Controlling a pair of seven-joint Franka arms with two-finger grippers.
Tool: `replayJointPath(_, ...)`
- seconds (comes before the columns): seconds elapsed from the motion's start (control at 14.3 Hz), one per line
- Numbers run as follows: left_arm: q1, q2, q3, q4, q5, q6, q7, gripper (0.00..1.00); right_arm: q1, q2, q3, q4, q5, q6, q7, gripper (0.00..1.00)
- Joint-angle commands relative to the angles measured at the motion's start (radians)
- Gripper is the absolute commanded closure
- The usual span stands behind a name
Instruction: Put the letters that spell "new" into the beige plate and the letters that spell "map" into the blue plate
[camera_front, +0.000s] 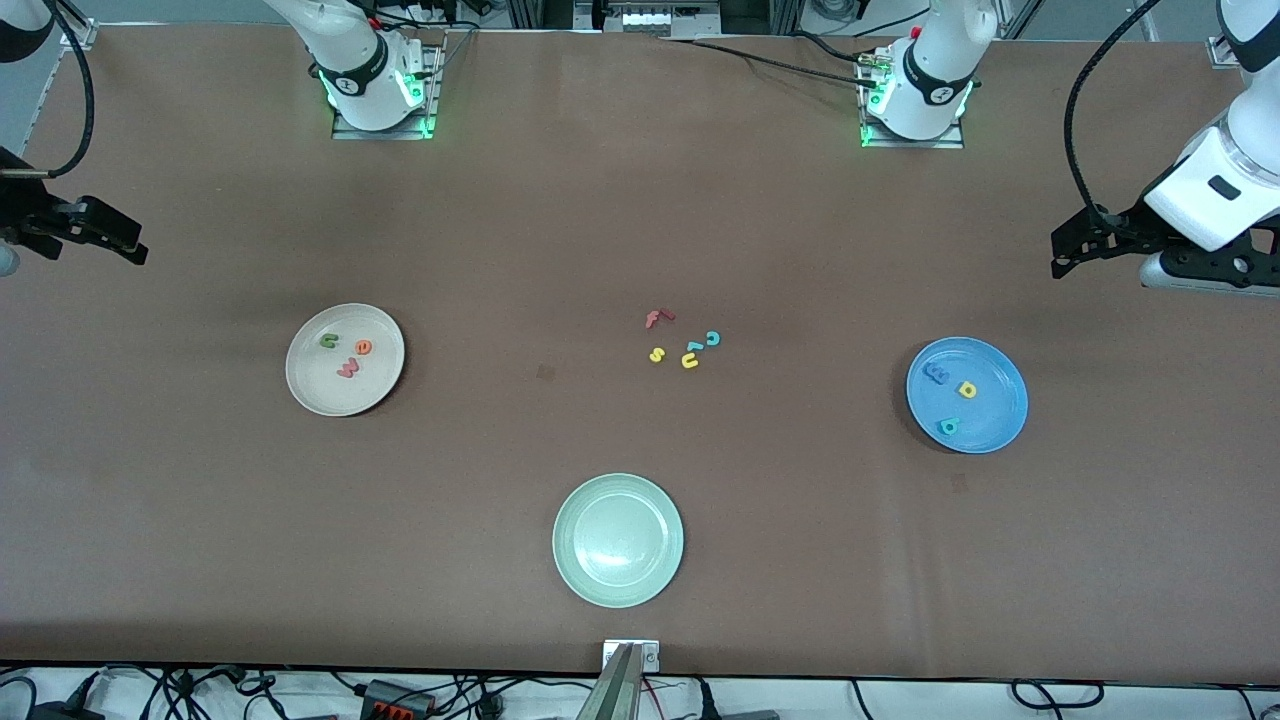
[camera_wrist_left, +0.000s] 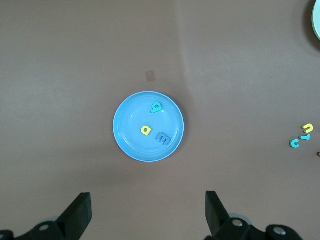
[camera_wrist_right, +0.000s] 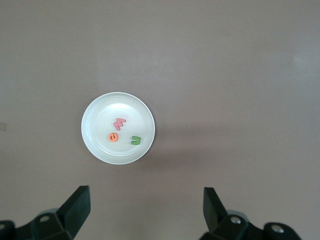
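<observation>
**Both words sorted, arms held high at the table ends**

Nearest the front camera sits the pale green plate (camera_front: 618, 540), with nothing in it. Farther from that camera, toward the right arm's end of the table (camera_front: 200, 560), the beige plate (camera_front: 312, 385) holds the dark green n (camera_front: 328, 341), the orange e (camera_front: 364, 347) and the pinkish-red w (camera_front: 347, 368), all apart from one another. Toward the left arm's end, the blue plate (camera_front: 995, 415) carries the blue m (camera_front: 936, 373), the yellow a (camera_front: 966, 389) and the teal p (camera_front: 949, 427). Between the two plates, on bare table, lie the leftovers: a red f (camera_front: 658, 318), a teal c (camera_front: 712, 339), a yellow s (camera_front: 656, 354) and a yellow u (camera_front: 690, 361), with a small light-blue piece (camera_front: 694, 347) just beside it. The left end effector (camera_wrist_left: 148, 212) hangs over the table near the blue plate, jaws wide and empty. The right end effector (camera_wrist_right: 146, 210) hangs near the beige plate, likewise wide and empty.
</observation>
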Motion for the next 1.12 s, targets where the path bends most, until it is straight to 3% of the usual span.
replayJointPath(0.0, 0.008, 0.011, -0.006, 0.025, -0.007, -0.011, 0.023, 0.00, -0.023, -0.010, 0.022, -0.009, -0.010, 0.014, -0.006, 0.00)
replayJointPath(1.05, 0.014, 0.017, -0.026, 0.088, -0.004, -0.064, 0.017, 0.00, -0.021, 0.010, 0.023, -0.015, -0.011, 0.017, -0.009, 0.00)
